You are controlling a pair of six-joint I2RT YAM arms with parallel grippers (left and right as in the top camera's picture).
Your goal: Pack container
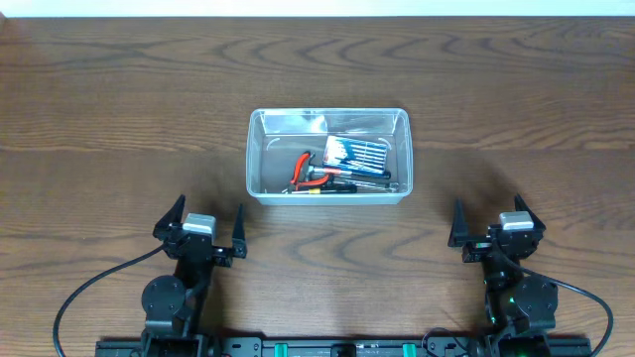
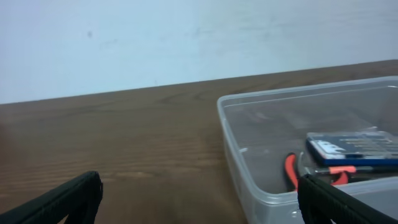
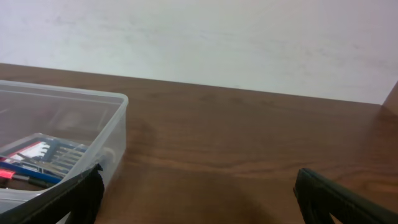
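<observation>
- The left gripper (image 1: 210, 206) is seen below and to the left of the container (image 1: 256, 159), well apart from it. Its jaws are spread wide and nothing is held between them.
- In the left wrist view, its two dark fingers (image 2: 68, 199) are shown at the bottom corners. The container's near left corner is seen beyond them, toward the right.
- The container is set upright on the wooden table (image 1: 99, 99), between the two arms and farther from the robot's base than either gripper. One long side is turned toward the arms.
- Red-handled pliers (image 1: 301, 169) are laid inside the container, left of its middle and near the front wall.
- A flat pack (image 1: 357, 151) with a blue and white label is laid in the container's right half. Dark slender tools (image 1: 362, 183) are seen along the front wall, but their kind cannot be told.
- The right gripper (image 1: 488, 203) is seen below and to the right of the container, well apart from it. Its jaws are also spread wide and nothing is gripped.
- In the right wrist view, the container's right end is shown at the left edge of the picture.
</observation>
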